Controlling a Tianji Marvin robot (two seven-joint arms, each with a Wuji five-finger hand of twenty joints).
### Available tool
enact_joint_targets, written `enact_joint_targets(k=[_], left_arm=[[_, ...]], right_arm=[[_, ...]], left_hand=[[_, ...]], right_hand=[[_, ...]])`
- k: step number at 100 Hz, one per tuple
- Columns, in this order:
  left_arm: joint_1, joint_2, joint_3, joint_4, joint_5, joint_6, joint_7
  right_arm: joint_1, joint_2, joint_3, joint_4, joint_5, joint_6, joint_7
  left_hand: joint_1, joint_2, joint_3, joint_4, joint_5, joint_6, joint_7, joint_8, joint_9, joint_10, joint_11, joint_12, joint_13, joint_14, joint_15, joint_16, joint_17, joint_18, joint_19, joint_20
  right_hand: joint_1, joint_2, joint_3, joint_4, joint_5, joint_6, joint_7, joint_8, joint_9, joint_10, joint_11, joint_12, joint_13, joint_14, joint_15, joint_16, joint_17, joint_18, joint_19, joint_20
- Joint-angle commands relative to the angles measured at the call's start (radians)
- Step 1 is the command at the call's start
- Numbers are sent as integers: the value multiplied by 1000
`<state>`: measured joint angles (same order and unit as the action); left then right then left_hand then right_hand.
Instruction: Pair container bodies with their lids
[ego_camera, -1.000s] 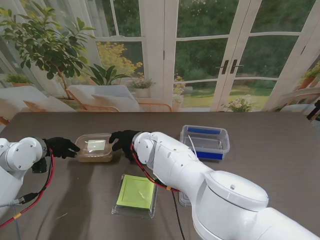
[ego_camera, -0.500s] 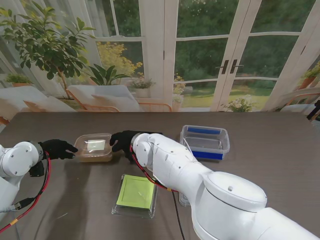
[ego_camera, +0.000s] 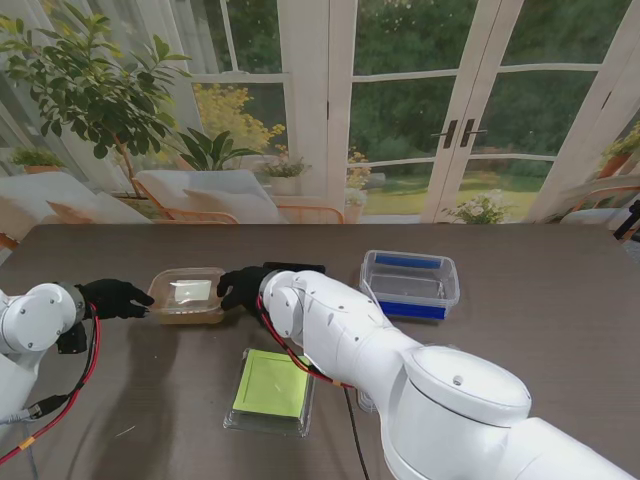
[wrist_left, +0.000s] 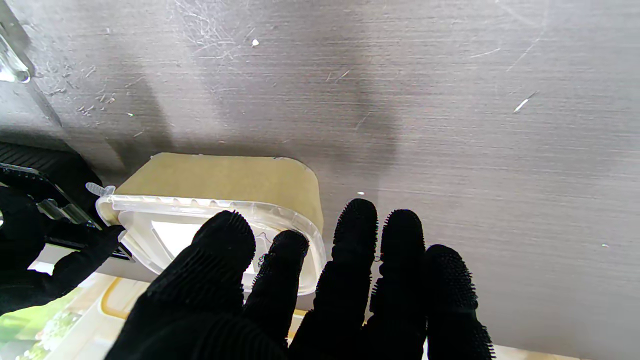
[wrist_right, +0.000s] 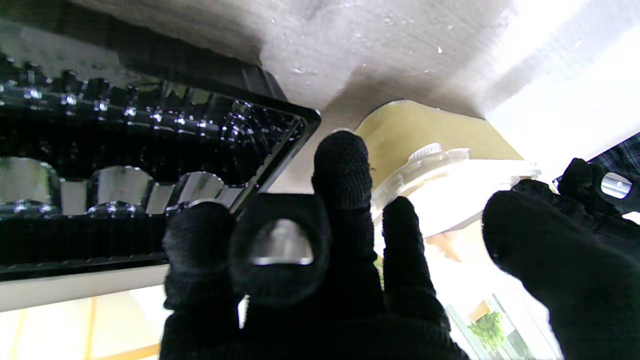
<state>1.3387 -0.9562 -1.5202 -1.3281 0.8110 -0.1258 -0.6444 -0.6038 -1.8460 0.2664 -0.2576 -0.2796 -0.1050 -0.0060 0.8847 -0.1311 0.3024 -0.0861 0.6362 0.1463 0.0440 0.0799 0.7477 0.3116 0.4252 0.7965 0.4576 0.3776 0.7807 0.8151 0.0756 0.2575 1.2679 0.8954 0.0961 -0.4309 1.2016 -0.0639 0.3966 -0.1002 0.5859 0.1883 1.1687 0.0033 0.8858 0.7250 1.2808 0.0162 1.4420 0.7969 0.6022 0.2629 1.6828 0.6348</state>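
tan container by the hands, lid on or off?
On. A clear lid covers the tan container; its rim sits along the body's edge in both wrist views.

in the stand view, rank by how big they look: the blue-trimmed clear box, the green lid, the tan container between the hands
1. Blue-trimmed clear box and green lid: too alike to split, and the lid lies nearer the camera.
2. Tan container: clearly smallest, though it sits as far off as the box.

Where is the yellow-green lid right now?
In the stand's view the yellow-green lid lies flat on the table, nearer to me than the tan container, which sits between both hands.
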Motion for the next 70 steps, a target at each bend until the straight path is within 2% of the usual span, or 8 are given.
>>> enact_joint_targets(k=[1, 45, 70], left_arm=[[-2, -2, 6, 13, -2, 3, -23], [-3, -7, -20, -17, 19, 6, 8], [-18, -14, -21, -31, 22, -1, 46]], right_arm=[[-9, -1, -5, 0, -4, -1, 21], [5, -4, 22, -1, 12, -25, -11], [14, 3, 35, -1, 16, -30, -31]], left_hand=[[-17, 18, 25, 26, 0, 17, 14, 7, -14, 17, -3, -10, -13, 16, -12, -7, -16, -29, -9, -8], [-65, 16, 8, 30, -29, 14, 6, 4, -36, 23, -15, -17, -27, 26, -28, -12, -22, -26, -11, -14], [-97, 1, 31, 39, -22, 16, 14, 6, -49, 21, -74, -70, -41, 24, -88, -42, -33, -30, -20, -28]], right_hand=[[-31, 18, -14, 23, 29, -10, -4, 2, 30, -13, 9, -6, 36, -25, 33, 14, 503, 11, 61, -15], [-34, 8, -24, 18, -27, -17, -16, -1, 19, -10, 10, -5, 35, -19, 31, 12, 501, 11, 61, -15], [-32, 6, -25, 18, -23, -21, -14, -2, 19, -6, 10, -6, 35, -12, 29, 11, 494, 14, 59, -15]])
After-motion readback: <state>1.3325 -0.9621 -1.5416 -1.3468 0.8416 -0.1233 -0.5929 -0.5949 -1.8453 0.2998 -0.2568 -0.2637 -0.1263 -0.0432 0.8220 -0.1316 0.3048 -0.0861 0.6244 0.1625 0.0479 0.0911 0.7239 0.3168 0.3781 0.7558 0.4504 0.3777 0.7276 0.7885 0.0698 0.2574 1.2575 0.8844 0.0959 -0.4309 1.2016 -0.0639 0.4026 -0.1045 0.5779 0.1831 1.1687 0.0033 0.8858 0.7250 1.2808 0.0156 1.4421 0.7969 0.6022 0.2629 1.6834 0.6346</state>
